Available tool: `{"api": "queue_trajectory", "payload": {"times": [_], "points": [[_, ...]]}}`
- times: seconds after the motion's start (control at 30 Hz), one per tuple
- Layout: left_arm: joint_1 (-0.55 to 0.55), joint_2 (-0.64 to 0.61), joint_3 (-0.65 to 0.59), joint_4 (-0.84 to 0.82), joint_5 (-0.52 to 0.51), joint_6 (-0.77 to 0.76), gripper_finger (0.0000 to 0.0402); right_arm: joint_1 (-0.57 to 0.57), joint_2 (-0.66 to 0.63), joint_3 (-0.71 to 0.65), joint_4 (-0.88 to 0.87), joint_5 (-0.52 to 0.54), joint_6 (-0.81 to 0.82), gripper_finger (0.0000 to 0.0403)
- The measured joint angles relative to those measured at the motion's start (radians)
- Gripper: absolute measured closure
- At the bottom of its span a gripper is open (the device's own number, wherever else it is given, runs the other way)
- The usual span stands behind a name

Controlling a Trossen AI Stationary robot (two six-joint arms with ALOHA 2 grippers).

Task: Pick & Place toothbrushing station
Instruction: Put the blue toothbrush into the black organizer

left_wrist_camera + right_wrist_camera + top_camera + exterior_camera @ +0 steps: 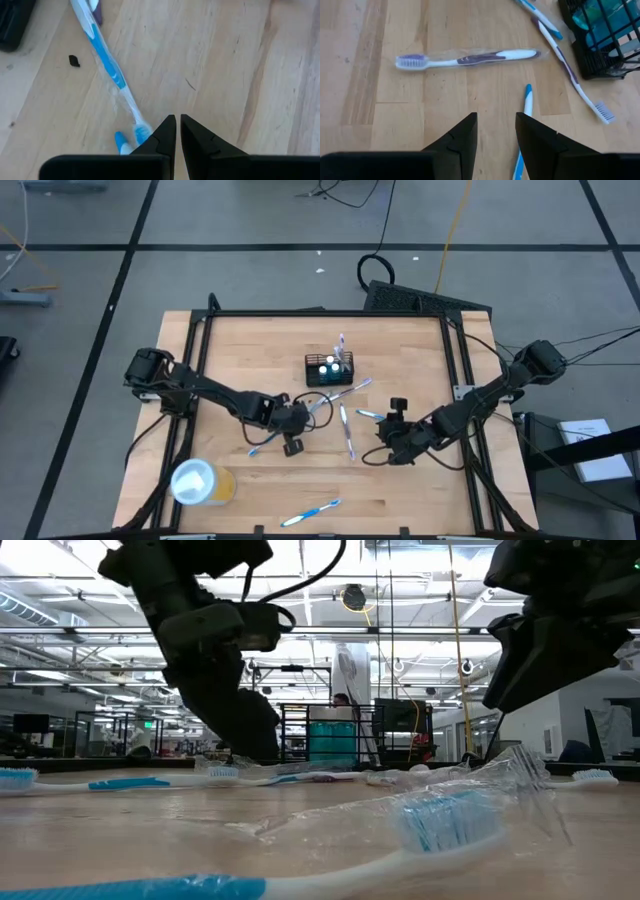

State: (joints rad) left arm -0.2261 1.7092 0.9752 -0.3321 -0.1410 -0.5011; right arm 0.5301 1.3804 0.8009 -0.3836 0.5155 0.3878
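The black mesh toothbrush holder (329, 370) stands upright just past the middle of the wooden table (230, 345), toward twelve o'clock, with small bottles and one toothbrush standing in its compartments; neither gripper touches it. The left gripper (292, 442) hangs low over the table at about seven o'clock from the holder, its fingers (165, 135) nearly together with only a thin slit between them and nothing held. Just beside their tips lies a wrapped blue toothbrush (107, 67), its bristle end closest to them. The right gripper (397, 406) sits at about four o'clock from the holder, its fingers (462, 137) parted to a moderate gap and empty, above the tip of another blue toothbrush (525, 125). Ahead of it a wrapped purple toothbrush (470, 57) lies crosswise on the wood, and more brushes are scattered between the two grippers. A yellow cup with a white lid (200, 482) lies at the table's seven o'clock corner, and a lone blue toothbrush (310, 513) rests near the six o'clock edge.
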Motion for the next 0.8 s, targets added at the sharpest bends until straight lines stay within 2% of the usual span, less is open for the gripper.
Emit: {"api": "queue_trajectory", "payload": {"times": [0.1,0.3,0.53,0.67,0.8], "points": [[-0.010,0.000,0.000,-0.015,-0.016,-0.012,0.0369,0.009,0.000,0.000,0.004,0.005,0.005,0.0275],[-0.015,0.000,0.000,-0.146,-0.036,-0.101,0.0369,0.010,0.000,0.000,0.007,0.004,0.010,0.0275],[-0.080,-0.008,0.000,-0.234,-0.047,-0.194,0.0369,0.010,0.000,0.000,0.005,-0.022,0.011,0.0275],[-0.112,-0.014,0.000,-0.247,-0.047,-0.238,0.0369,0.010,0.000,0.000,0.005,-0.022,0.010,0.0275],[-0.154,-0.017,0.001,-0.185,-0.065,-0.238,0.0369,0.023,0.000,-0.001,0.026,-0.050,0.011,0.0275]]}}
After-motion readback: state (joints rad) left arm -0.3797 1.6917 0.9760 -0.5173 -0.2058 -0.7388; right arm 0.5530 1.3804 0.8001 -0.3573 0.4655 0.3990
